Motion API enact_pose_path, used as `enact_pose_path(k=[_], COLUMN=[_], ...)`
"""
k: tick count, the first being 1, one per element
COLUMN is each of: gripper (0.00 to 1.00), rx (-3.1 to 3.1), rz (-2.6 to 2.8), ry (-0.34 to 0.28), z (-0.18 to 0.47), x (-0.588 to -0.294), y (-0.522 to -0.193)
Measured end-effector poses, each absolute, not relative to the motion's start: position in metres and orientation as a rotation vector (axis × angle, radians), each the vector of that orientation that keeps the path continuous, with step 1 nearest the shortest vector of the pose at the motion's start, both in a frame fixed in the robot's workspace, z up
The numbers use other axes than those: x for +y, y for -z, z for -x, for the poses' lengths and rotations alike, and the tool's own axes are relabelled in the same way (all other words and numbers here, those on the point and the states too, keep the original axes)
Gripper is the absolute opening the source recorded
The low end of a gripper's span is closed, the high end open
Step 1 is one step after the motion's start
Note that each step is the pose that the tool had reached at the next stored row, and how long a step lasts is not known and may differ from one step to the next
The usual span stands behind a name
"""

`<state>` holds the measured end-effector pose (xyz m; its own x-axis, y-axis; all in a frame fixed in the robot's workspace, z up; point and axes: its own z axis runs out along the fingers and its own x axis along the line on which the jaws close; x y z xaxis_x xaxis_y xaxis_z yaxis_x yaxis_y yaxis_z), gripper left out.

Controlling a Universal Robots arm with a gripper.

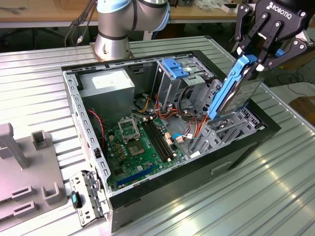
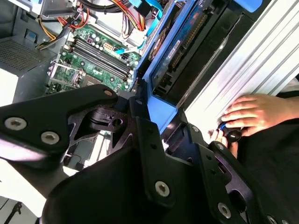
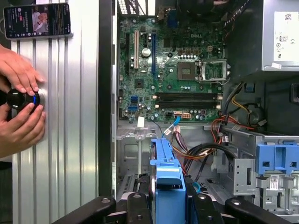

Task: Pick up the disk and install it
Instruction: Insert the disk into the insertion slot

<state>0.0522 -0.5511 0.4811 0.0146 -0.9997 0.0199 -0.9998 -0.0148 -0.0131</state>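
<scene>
Gripping tilted disk [image 1: 238, 96] in closed jaws over drive cage [image 1: 235, 127]; risks snagging loose cables [image 1: 193, 123] or jamming if lowered askew.

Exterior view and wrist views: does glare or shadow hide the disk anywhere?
Exterior view: glare streaks the table, while the disk in the gripper is evenly lit. Second wrist view: table slats wash out to white beside the disk. First wrist view: even light, no glare on it.
</scene>
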Motion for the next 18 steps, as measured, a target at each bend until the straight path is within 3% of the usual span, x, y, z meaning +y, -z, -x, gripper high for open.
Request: enact_pose_path(k=[18], gripper=[0.36], rx=[-2.201], rz=[-2.235], ry=[-0.037], z=[-0.057], x=[-0.562], y=[-0.461])
